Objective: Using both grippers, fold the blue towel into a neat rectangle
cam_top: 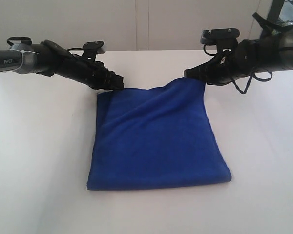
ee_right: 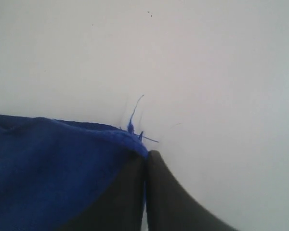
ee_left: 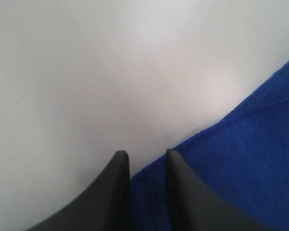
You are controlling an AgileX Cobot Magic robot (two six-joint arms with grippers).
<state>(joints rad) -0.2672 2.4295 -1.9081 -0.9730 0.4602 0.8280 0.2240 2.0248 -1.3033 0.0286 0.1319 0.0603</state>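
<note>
Right claw pinching — blue towel corner, frayed

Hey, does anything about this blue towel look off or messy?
Yes. A loose thread sticks out of the blue towel at the corner pinched in the right hand. That corner looks lifted off the white table, and diagonal wrinkles run across the cloth.

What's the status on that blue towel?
Left gripper astride a blue towel corner, grip unclear. Right gripper shut on the other corner, lifted. Nothing in the way.
</note>
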